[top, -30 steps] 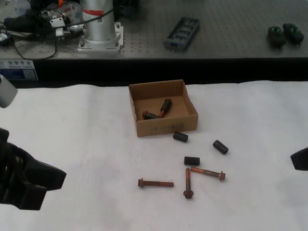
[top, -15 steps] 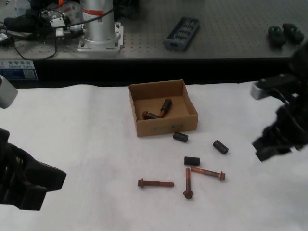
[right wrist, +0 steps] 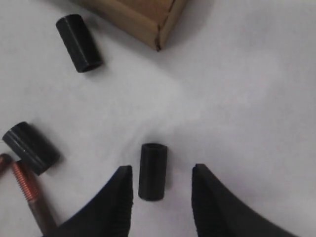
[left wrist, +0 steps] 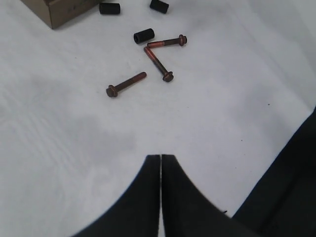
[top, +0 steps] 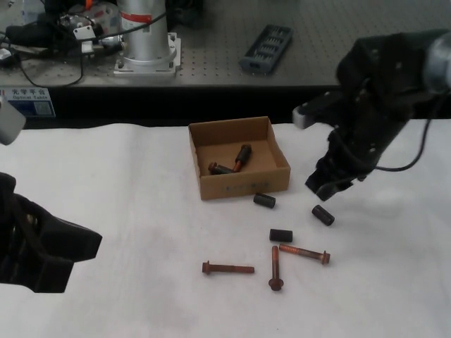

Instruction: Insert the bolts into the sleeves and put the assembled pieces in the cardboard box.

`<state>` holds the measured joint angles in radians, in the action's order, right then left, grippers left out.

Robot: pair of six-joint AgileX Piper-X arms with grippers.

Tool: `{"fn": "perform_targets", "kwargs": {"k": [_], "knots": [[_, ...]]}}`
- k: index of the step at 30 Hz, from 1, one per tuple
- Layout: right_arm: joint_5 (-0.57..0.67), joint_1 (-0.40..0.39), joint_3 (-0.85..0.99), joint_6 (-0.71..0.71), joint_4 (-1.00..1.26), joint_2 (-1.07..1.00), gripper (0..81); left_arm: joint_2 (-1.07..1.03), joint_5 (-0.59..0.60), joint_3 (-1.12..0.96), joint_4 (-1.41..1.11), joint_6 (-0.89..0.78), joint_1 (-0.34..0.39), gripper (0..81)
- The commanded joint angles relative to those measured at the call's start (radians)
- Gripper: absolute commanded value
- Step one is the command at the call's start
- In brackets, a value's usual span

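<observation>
Right gripper point(right wrist: 162, 170) hovers over a loose sleeve point(right wrist: 152, 168). Its jaws are spread with one on each side and neither is squeezing it, so my guess is it's lined up to close across the round body and lift it. That sleeve lies on the worktop point(top: 141, 190) at roughly 4 o'clock from the box point(top: 243, 184). A second sleeve point(top: 264, 201) sits just off the box's front wall at 6 o'clock, and a third sleeve point(top: 280, 235) is further out the same way. Right past that are a pair of bolts point(top: 304, 252) lying close together, plus a lone bolt point(top: 227, 267) around 7 o'clock. Two assembled pieces point(top: 242, 155) are already in the box, so I'd call it under halfway. Left gripper point(left wrist: 161, 160) has its jaws pressed together, holding nothing, at 8 o'clock well apart from the parts. It's probably staying clear until a bolt is needed.
</observation>
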<state>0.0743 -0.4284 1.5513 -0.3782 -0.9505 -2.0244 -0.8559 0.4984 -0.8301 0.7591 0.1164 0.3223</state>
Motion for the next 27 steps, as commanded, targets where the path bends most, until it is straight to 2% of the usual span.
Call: {"fn": "perform_targets", "kwargs": {"k": [1,19,27], "knots": [[-0.018,-0.012,0.025,-0.027,-0.002,-0.025,29.5,0.006,0.000,-0.005,-0.006,-0.006,0.002,0.7],[-0.064,-0.017,0.022,-0.057,0.012,-0.046,29.5,0.006,-0.002,-0.005,-0.006,-0.006,0.002,0.7],[-0.064,-0.017,0.010,-0.057,-0.018,-0.054,29.5,0.006,-0.054,-0.005,-0.022,-0.006,0.002,0.7]]}}
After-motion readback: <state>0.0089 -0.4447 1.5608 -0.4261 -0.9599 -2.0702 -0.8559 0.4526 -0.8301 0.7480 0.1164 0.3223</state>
